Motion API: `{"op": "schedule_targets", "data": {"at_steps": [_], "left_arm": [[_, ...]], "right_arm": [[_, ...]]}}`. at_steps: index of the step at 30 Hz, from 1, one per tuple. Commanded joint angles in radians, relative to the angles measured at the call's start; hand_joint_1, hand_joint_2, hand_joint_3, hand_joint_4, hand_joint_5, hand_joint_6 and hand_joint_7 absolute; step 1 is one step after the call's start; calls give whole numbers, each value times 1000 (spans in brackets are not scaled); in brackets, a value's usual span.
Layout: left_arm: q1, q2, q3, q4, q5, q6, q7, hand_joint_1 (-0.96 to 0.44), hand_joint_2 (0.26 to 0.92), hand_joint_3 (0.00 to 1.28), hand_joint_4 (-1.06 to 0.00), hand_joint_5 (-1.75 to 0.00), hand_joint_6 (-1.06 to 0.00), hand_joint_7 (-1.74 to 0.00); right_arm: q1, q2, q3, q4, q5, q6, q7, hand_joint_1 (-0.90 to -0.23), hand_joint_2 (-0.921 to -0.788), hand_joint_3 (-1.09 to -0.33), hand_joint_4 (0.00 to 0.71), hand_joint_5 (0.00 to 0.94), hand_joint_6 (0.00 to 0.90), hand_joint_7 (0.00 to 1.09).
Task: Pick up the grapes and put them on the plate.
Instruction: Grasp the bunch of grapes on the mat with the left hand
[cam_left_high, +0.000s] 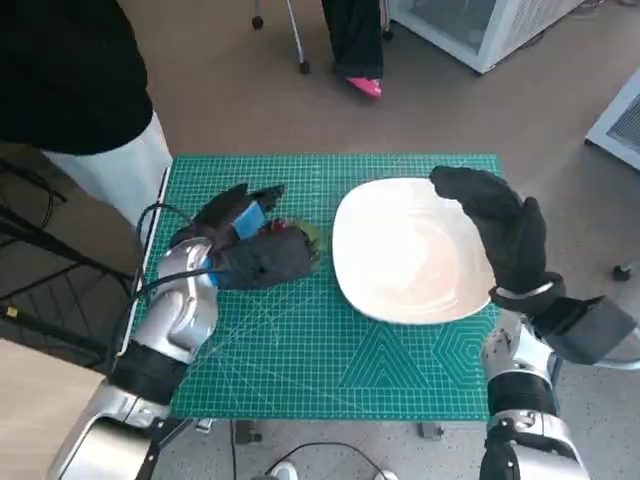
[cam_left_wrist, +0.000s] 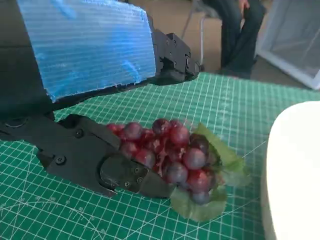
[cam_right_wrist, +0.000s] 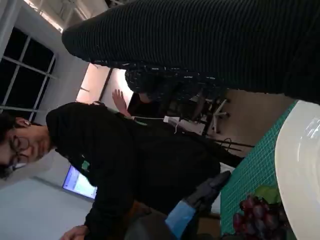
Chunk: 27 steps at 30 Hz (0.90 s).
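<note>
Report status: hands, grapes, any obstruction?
Left hand around grapes, still on mat. Right hand open over plate rim. Path to plate unobstructed.

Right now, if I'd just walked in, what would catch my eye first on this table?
Probably the big white plate on the green mat, with the right hand in its black glove raised over the plate's edge. Next, the bunch of dark red grapes with green leaves, lying on the mat beside the plate, with the blue-taped left hand around it.
</note>
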Motion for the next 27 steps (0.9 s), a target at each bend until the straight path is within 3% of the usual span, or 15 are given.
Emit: {"op": "schedule_targets", "data": {"at_steps": [1, 27], "left_arm": [[-57, -7, -15, 91, -14, -21, 25, -426, 790, 0, -77, 0, -246, 0], [-240, -118, -115, 581, -32, -163, 170, -424, 789, 0, -76, -1, -261, -5]], "right_arm": [[-2, -2, 1, 1, -10, 6, -3, -436, -921, -547, 246, 0, 237, 5], [8, -10, 2, -1, -15, 1, 0, -447, -921, -547, 244, 0, 236, 3]]}}
